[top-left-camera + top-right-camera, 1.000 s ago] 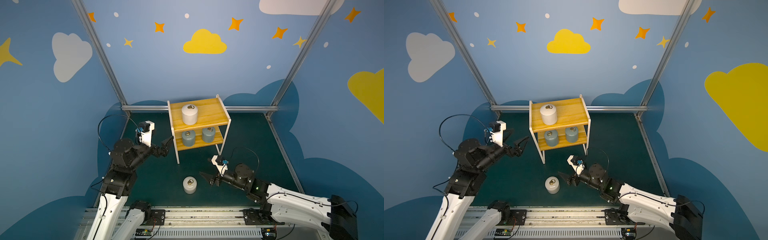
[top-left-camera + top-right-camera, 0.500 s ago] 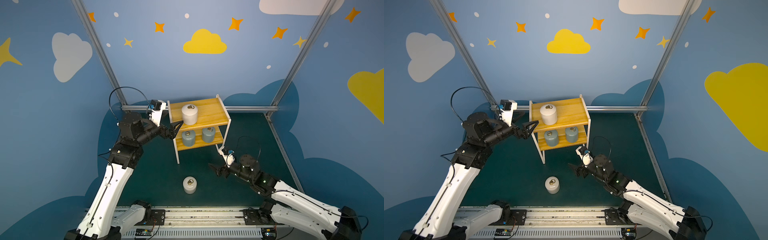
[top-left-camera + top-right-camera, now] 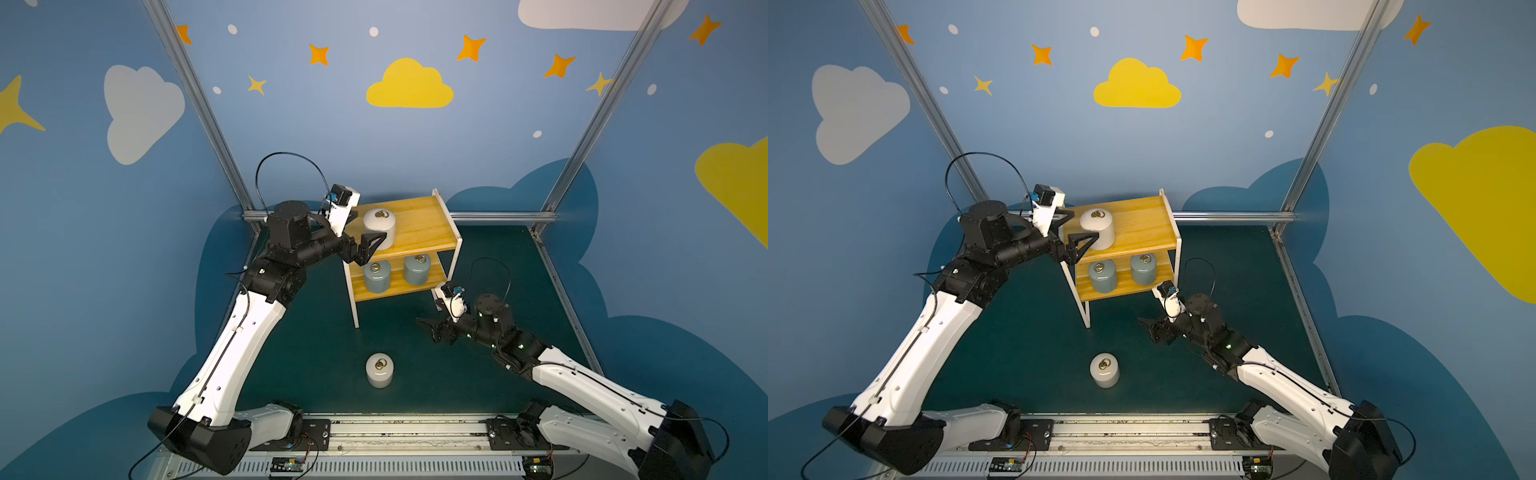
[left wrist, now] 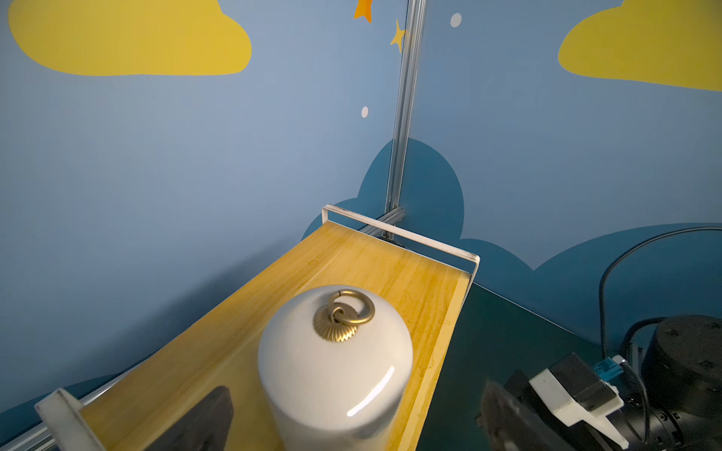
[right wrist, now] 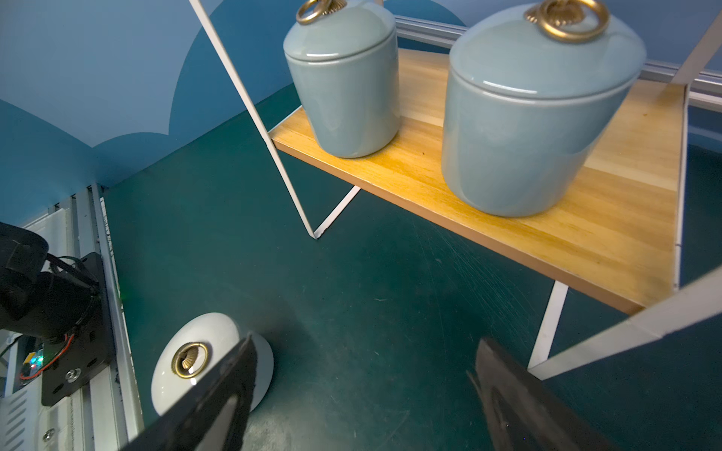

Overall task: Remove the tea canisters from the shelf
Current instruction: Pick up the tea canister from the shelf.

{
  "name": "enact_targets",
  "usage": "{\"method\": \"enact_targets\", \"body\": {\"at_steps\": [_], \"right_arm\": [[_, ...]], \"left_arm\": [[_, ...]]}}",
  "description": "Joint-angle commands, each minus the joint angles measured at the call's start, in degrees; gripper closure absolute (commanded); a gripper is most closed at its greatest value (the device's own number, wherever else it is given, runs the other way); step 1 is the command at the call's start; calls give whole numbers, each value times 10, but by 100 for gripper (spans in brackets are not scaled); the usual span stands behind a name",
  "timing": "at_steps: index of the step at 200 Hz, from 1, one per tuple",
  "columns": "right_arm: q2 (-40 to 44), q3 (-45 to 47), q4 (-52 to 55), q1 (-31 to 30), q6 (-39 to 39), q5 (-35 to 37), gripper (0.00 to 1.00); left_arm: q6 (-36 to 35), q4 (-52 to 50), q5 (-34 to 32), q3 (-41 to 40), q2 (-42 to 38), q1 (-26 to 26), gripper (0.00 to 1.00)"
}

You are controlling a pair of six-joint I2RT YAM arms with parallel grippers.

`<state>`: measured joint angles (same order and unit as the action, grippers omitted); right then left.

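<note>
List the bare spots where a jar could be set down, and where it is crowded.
Free: the mat between the shelf and the lone white jar; the mat right of the shelf, beyond the right gripper; the top board, right half. Crowded: the lower board with two grey-blue jars; the top white jar inside the open left gripper.
</note>
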<state>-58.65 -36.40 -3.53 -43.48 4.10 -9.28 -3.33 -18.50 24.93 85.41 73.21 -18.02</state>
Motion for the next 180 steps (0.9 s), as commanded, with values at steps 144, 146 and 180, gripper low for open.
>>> {"method": "enact_targets", "body": {"at_steps": [144,146,180], "right_arm": [[-16,-17,-17,28,15,-50,11],[-16,-18,-17,28,15,-50,11],[-18,-18,-19,30,18,-54,11]], "left_arm": [[-25,-20,-53,56,74,-28,0],[-25,-20,-54,57,75,-28,0],[-22,-14,-53,64,92,-29,0]]}}
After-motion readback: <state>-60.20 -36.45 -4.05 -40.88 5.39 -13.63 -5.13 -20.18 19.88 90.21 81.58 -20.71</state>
